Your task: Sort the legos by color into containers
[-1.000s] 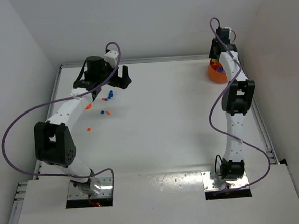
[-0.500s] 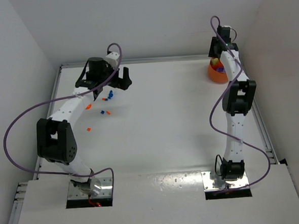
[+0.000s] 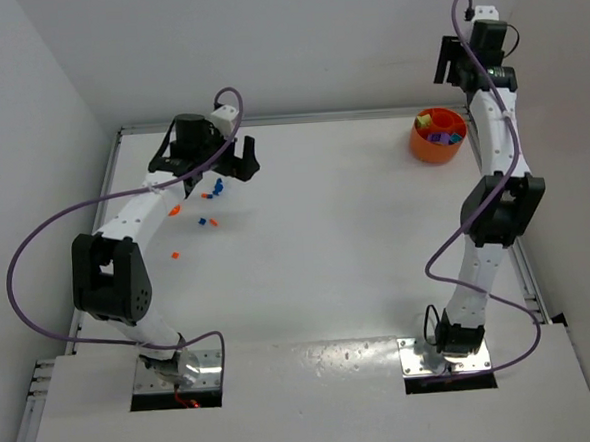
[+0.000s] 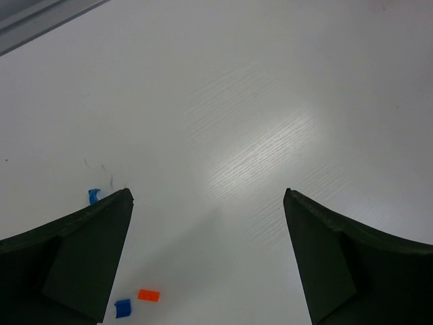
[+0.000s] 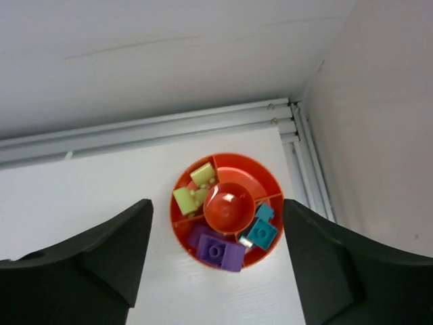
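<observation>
White bench [image 3: 326, 239] carries loose legos [image 4: 149, 295] just beside the wide-open, empty left hand [image 4: 208, 196]; the open, empty right hand [image 5: 216, 206] hangs above the orange bowl [image 3: 426, 151].

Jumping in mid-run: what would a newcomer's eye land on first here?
The bright orange container in the far right corner, its compartments holding yellow-green, purple and teal bricks, with the open, empty right gripper hanging above it. Next, loose orange and blue legos scattered far left beside the open left gripper.

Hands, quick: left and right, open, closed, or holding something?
Left hand: open, empty.
Right hand: open, empty, above the orange bowl.
</observation>
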